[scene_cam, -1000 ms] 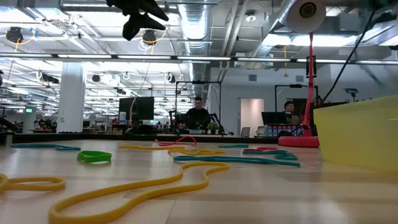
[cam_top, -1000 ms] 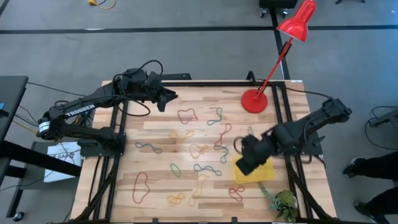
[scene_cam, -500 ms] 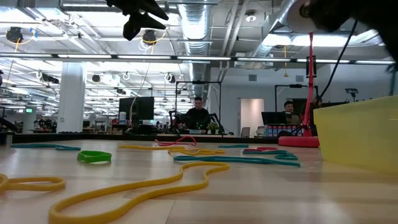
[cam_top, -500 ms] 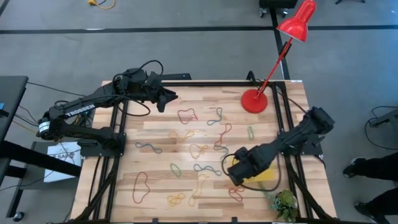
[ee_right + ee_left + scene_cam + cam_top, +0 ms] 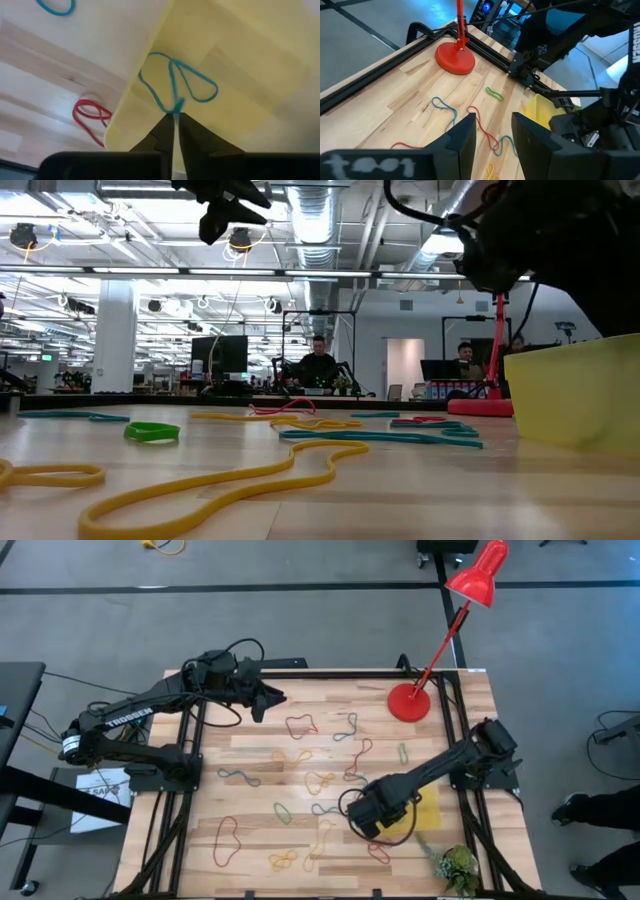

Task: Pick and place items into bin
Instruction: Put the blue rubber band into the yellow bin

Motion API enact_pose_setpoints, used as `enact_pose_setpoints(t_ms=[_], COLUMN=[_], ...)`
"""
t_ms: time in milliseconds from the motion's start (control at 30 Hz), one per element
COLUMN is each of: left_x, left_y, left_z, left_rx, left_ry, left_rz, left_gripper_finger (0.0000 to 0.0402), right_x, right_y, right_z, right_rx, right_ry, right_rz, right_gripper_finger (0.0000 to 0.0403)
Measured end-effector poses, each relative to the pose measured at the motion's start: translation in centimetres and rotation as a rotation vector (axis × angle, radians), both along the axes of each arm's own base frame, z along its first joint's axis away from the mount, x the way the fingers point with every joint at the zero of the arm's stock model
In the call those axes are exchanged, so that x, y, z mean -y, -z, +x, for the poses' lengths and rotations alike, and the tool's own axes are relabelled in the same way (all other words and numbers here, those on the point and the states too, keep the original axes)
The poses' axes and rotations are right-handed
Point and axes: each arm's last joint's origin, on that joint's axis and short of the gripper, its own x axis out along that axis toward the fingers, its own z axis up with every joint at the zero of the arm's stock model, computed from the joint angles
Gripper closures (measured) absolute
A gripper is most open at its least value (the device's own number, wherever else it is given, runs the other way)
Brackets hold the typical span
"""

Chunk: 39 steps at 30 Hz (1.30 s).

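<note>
Two dark arms reach over the pale wooden tabletop [image 5: 250, 755], seen from above. The right claw [image 5: 362, 820] hangs low at about 4 o'clock from the tabletop's centre, at the 9 o'clock edge of the small shallow translucent yellow plastic bin [image 5: 425, 808]. In its wrist view the right claw [image 5: 175, 116] is narrowed to a thin slit, and a thin blue rubber-band loop [image 5: 173, 85] is pinched at its tips, dangling in a figure-eight over the bin's floor [image 5: 250, 60]. The left claw [image 5: 268, 700] is raised at about 10 o'clock, well apart from the bin; its wrist view shows the fingers [image 5: 465, 135] spread with a clear gap and nothing between them. Many more loose bands lie scattered across the tabletop, among them a red wavy loop [image 5: 300, 726] near 12 o'clock, a large red loop [image 5: 228, 838] at 8 o'clock and a red doubled loop [image 5: 90, 117] just outside the bin wall. A round red lamp base [image 5: 408, 702] stands at 1 o'clock, and a green plant sprig [image 5: 455, 862] lies at 5 o'clock, beside the bin.
</note>
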Motion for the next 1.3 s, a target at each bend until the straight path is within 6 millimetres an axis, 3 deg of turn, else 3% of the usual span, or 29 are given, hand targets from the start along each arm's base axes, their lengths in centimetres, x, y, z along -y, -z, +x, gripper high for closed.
enact_pose_setpoints(t_ms=[267, 400, 600, 733, 833, 1000, 1300], left_x=[0.0, 0.0, 0.0, 0.0, 0.0, 0.0, 0.1], left_y=[0.1, 0.1, 0.1, 0.1, 0.1, 0.1, 0.0], left_z=[-0.1, -0.1, -0.1, 0.0, 0.0, 0.0, 0.0], left_rx=[-0.014, -0.013, -0.011, -0.008, -0.007, -0.004, -0.003], left_ry=[-0.002, -0.002, 0.003, 0.004, 0.004, -0.002, -0.001], left_rz=[-0.009, -0.009, -0.011, -0.01, -0.01, -0.026, -0.025], left_gripper_finger=[0.0287, 0.0287, 0.0288, 0.0288, 0.0288, 0.0288, 0.0288], right_x=[0.9, 1.8, 4.9, 7.4, 9.2, 11.4, 11.7], right_y=[-1.6, -4.0, -8.4, -9.1, -8.3, -4.9, -0.2], right_z=[-0.1, -0.8, -2.1, -1.4, 0.1, 2.0, 3.9], right_rx=[0.041, 0.112, 0.329, 0.433, 0.458, 0.323, 0.195], right_ry=[0.026, 0.043, 0.107, 0.018, -0.044, -0.056, -0.131], right_rz=[0.032, 0.07, -0.046, -0.091, -0.107, -0.04, -0.021], right_gripper_finger=[0.0301, 0.0279, 0.0273, 0.0277, 0.0279, 0.028, 0.028])
